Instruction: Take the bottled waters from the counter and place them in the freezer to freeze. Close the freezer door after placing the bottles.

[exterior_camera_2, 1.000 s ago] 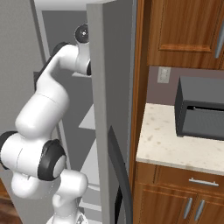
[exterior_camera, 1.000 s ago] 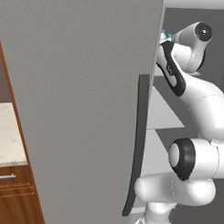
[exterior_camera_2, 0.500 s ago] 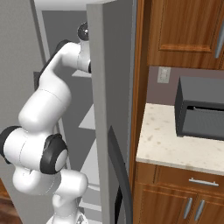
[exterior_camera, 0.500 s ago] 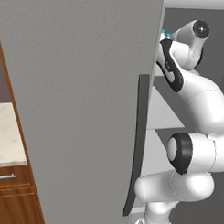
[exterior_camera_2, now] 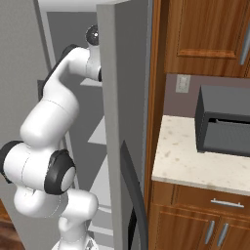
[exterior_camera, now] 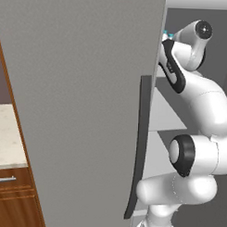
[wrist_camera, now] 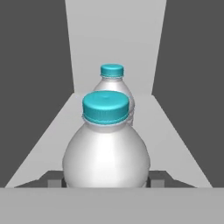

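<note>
In the hand view, a bottled water (wrist_camera: 106,151) with a teal cap stands close up on a pale freezer shelf (wrist_camera: 179,148). My gripper (wrist_camera: 106,180) is shut on its lower body, with a finger tip (wrist_camera: 54,180) at each side. A second bottled water (wrist_camera: 113,85) stands upright just behind it on the same shelf. In the left base view my arm reaches past the open freezer door (exterior_camera: 83,109) into the freezer, and a teal cap (exterior_camera: 170,35) peeks out by the wrist. The door's dark bar handle (exterior_camera: 140,144) faces away from me.
The open door (exterior_camera_2: 128,97) stands close beside my arm on its right. The beige counter (exterior_camera_2: 195,163) with the dark microwave (exterior_camera_2: 224,119) lies to the right, over wooden cabinets (exterior_camera_2: 205,224). More counter (exterior_camera: 4,135) shows at the left.
My arm has shifted slightly, its elbow rising a little as it reaches into the freezer. The grip on the bottle is unchanged.
</note>
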You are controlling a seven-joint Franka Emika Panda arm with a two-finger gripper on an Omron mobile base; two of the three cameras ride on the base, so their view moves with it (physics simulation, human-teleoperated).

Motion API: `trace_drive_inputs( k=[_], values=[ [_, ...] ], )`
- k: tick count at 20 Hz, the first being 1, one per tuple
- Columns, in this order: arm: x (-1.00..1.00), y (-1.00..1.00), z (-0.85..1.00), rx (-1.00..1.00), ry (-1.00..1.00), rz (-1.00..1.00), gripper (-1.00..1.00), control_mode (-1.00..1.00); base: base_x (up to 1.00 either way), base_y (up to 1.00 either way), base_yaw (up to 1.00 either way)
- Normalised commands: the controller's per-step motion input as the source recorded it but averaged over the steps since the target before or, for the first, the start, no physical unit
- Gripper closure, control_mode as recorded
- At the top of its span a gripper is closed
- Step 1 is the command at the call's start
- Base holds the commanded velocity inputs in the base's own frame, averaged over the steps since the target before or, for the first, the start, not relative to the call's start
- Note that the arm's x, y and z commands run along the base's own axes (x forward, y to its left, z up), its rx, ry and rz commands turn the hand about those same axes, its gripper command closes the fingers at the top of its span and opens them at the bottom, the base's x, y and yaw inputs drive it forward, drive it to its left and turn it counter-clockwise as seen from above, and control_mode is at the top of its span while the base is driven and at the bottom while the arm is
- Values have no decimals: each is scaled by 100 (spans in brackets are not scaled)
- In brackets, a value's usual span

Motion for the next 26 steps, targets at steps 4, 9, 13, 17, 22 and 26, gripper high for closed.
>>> trace_drive_inputs(
  k=[4, 9, 13, 17, 22, 26],
  values=[
    [0, 0, 0, 0, 0, 0, -100, -100, 0, 0, 0],
    [0, 0, 0, 0, -1, 0, -100, -100, 0, 0, 0],
    [-43, 1, 2, -2, -17, -3, -100, -100, 0, 0, 0],
    [-79, 0, 0, 0, -34, -6, -100, -100, 0, 0, 0],
    [-68, 0, 12, 0, -23, -8, -100, -100, 0, 0, 0],
    [-74, -1, 45, 0, -2, -21, -100, -100, 0, 0, 0]
  ],
)
